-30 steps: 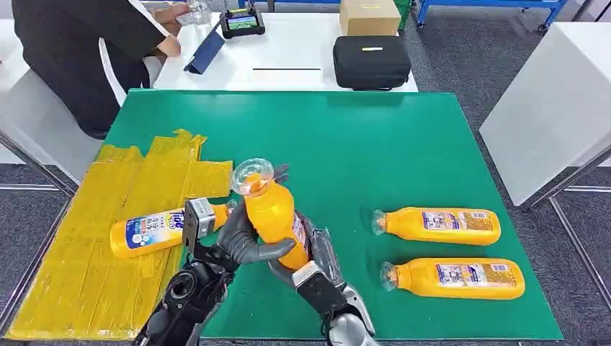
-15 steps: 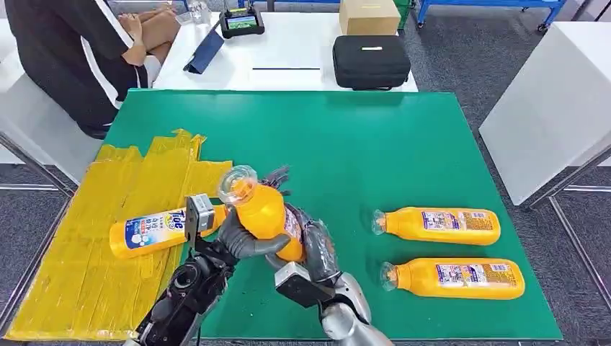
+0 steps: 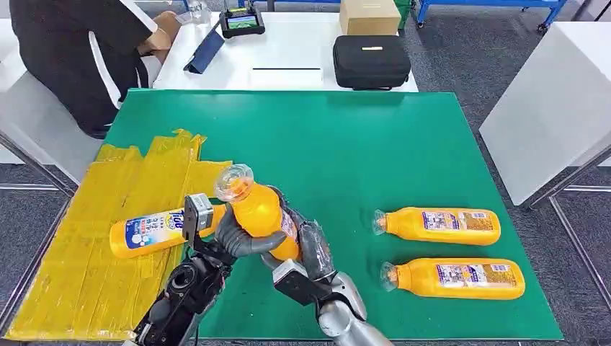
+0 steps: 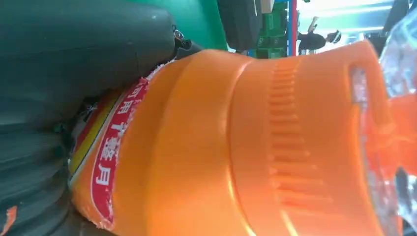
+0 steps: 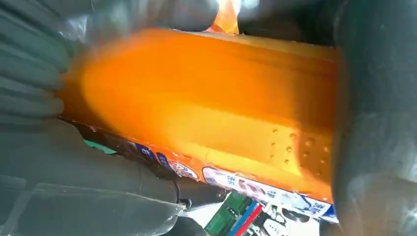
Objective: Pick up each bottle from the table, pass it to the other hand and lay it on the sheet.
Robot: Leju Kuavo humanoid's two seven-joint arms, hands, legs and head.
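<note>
with the yellow sheet (image 3: 108,245) lying to the left of the held bottle (image 3: 263,213), the left hand (image 3: 241,238) sits on the nearer side; both it and the right hand (image 3: 306,241) clasp the tilted bottle above the bench (image 3: 360,144), cap leaning toward the sheet.

Green table (image 3: 346,137) carries a crumpled yellow sheet (image 3: 86,245) over its near-left corner. One orange bottle (image 3: 155,231) lies on the sheet, label up. Two more orange bottles (image 3: 436,225) (image 3: 454,278) lie side by side on bare green at right, caps toward centre.
</note>
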